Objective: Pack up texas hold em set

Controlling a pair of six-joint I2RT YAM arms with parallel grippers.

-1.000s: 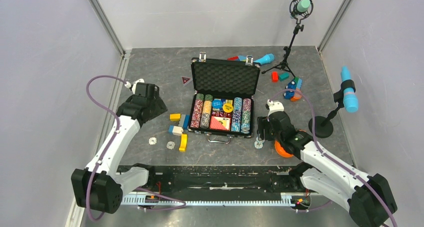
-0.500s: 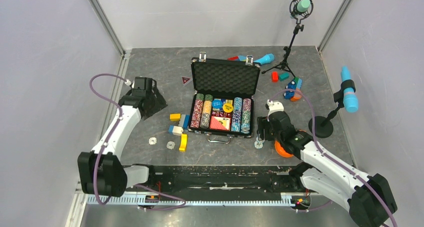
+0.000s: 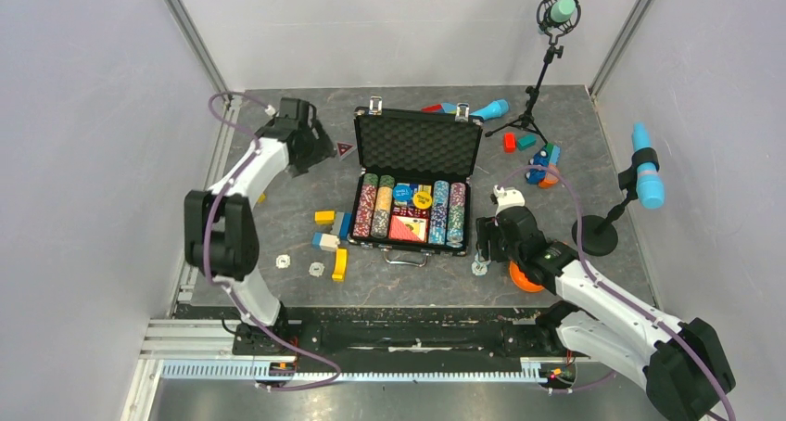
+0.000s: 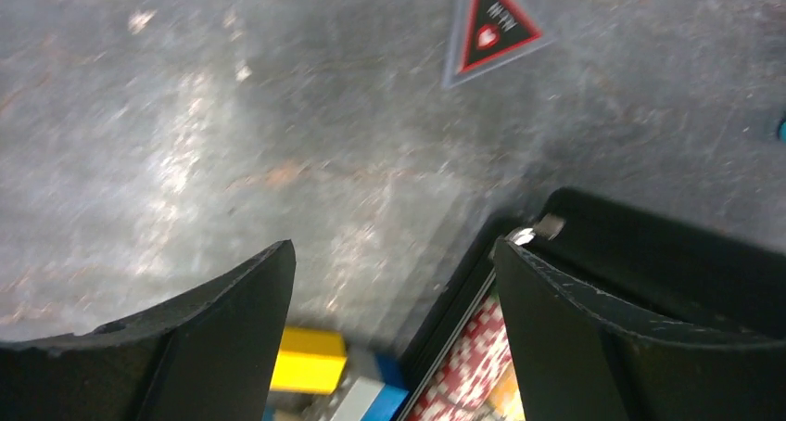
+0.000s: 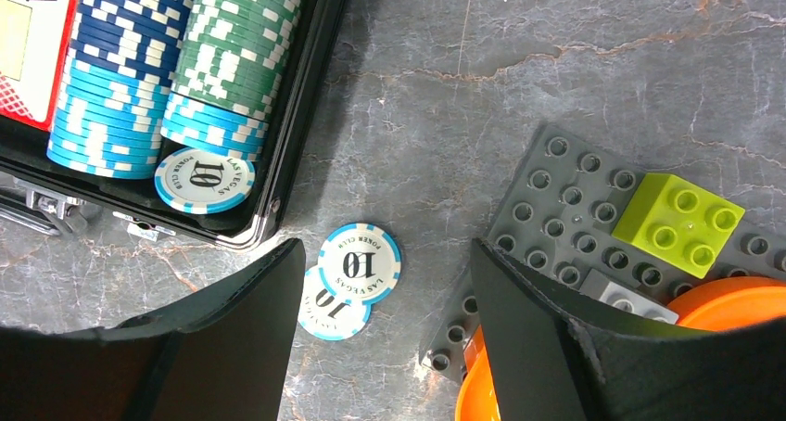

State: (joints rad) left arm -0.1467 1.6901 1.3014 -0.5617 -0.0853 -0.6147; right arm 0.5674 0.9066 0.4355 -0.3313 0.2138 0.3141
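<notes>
The black poker case lies open in the middle of the table, its foam-lined lid standing up behind rows of chips and a card deck. My right gripper hangs open off the case's front right corner. Two loose blue-and-white "10" chips lie overlapping on the table between its fingers. My left gripper is open and empty near the case's back left corner. Two more loose chips lie left of the case.
A small triangular card lies beyond the left gripper. Yellow, blue and white toy blocks sit left of the case. A grey baseplate with a green brick and an orange bowl sits beside the right gripper. Microphone stands are at the right.
My left arm has swung away from me toward the case's back left corner and the triangular card, and its jaws have widened. The right arm has not moved.
</notes>
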